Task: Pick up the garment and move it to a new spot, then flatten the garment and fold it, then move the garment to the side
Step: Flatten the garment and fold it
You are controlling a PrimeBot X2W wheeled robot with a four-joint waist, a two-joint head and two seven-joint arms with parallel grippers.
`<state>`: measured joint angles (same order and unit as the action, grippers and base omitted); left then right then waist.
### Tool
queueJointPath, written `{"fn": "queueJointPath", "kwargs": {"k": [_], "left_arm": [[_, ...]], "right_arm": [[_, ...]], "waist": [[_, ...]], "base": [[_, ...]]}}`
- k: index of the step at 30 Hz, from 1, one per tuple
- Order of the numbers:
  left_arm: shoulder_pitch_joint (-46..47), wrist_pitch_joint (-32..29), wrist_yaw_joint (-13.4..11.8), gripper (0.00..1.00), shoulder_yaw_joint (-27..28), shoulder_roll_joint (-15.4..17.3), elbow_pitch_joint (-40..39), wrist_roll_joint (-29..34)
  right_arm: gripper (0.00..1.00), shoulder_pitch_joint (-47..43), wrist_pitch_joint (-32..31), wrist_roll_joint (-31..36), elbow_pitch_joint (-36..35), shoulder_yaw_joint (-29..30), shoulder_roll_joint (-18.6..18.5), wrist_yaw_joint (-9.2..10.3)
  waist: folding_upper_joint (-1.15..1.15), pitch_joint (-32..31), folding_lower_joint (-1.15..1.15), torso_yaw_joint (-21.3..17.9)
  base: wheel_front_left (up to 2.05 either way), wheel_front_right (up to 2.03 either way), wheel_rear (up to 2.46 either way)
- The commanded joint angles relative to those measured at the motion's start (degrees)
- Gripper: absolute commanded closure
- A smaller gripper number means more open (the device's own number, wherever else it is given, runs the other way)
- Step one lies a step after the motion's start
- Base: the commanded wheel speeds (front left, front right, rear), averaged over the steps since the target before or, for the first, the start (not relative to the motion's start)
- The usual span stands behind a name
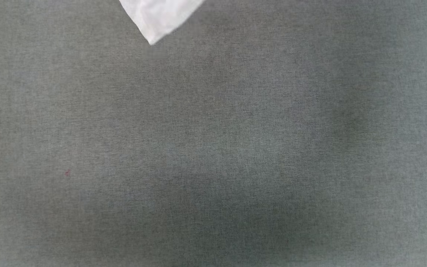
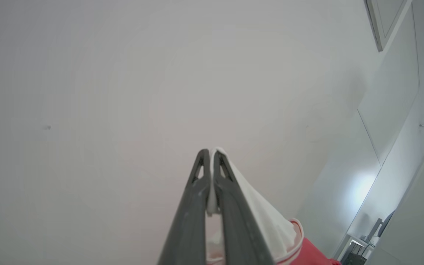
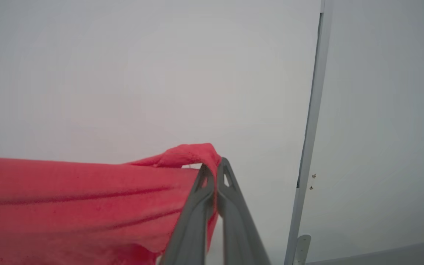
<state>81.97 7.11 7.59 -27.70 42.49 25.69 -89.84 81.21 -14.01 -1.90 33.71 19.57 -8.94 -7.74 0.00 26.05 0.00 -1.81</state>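
Left gripper [image 2: 211, 152] gripped the white sleeve of the garment [image 2: 271, 221] and right gripper [image 3: 215, 165] its red edge, so its long axis ran between them, aloft, one white corner [image 1: 158, 18] hanging at the head view's top over the grey surface [image 1: 213, 148].

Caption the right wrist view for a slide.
Right gripper shut on a red fold of the garment, pale wall behind.

Grey cloth surface [image 1: 235, 148] (one tiny red speck [image 1: 67, 172]), white wall [image 2: 123, 73]
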Motion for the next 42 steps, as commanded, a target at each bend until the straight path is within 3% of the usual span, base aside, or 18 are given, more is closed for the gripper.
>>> {"fn": "queueJointPath", "kwargs": {"k": [1, 6, 12, 19, 24, 32, 38, 42], "left_arm": [[-2.9, 0.3, -0.2, 1.0, -0.4, 0.7, -0.4, 0.2], [-15.5, 2.1, -0.2, 1.0, -2.1, 0.0, -7.9, -1.6], [-37.3, 5.2, -0.2, 1.0, -3.7, -0.9, -16.4, -3.3], [-59.3, 7.3, -0.2, 1.0, -1.1, -3.5, -27.5, -4.6], [-71.8, 7.7, -0.2, 1.0, 0.8, -2.8, -35.3, -2.7], [-86.6, 7.8, -0.2, 1.0, 2.6, -0.2, -45.2, -1.2], [-90.5, 6.9, -0.2, 1.0, 2.1, 1.8, -49.6, 0.1], [-88.1, 6.3, -0.2, 1.0, 2.3, 2.2, -50.1, 0.8]], "right_arm": [[1.0, -2.4, 0.7, 0.0, 0.9, 0.9, -1.4, 0.45], [1.0, -11.4, 2.8, -2.6, 1.9, -2.2, -2.2, 0.39], [1.0, -30.2, 2.6, -10.6, -2.9, -7.7, -3.1, 0.38], [1.0, -55.2, -2.7, -19.2, -19.1, -9.7, -4.1, 0.27], [1.0, -70.6, -9.1, -22.5, -32.2, -6.7, -3.1, 0.26], [1.0, -88.5, -18.7, -25.1, -50.0, -0.8, 1.6, 0.26], [1.0, -94.6, -21.6, -25.7, -56.4, 1.2, 3.9, 0.26], [1.0, -93.2, -21.8, -25.2, -57.7, 1.0, 4.5, 0.26]], "waist": [[0.0, -0.3, 0.0, 0.3], [0.0, -1.5, 0.0, 0.9], [0.0, -3.4, 0.0, 1.4], [0.0, -5.3, 0.0, 3.1], [0.0, -6.6, 0.0, 4.3], [0.0, -7.1, 0.0, 6.2], [0.0, -6.5, 0.0, 6.5], [0.0, -6.1, 0.0, 5.8]], "base": [[0.0, 0.0, 0.0], [0.0, 0.0, 0.0], [0.0, 0.0, 0.0], [0.0, 0.0, 0.0], [0.0, 0.0, 0.0], [0.0, 0.0, 0.0], [0.0, 0.0, 0.0], [0.0, 0.0, 0.0]]}}
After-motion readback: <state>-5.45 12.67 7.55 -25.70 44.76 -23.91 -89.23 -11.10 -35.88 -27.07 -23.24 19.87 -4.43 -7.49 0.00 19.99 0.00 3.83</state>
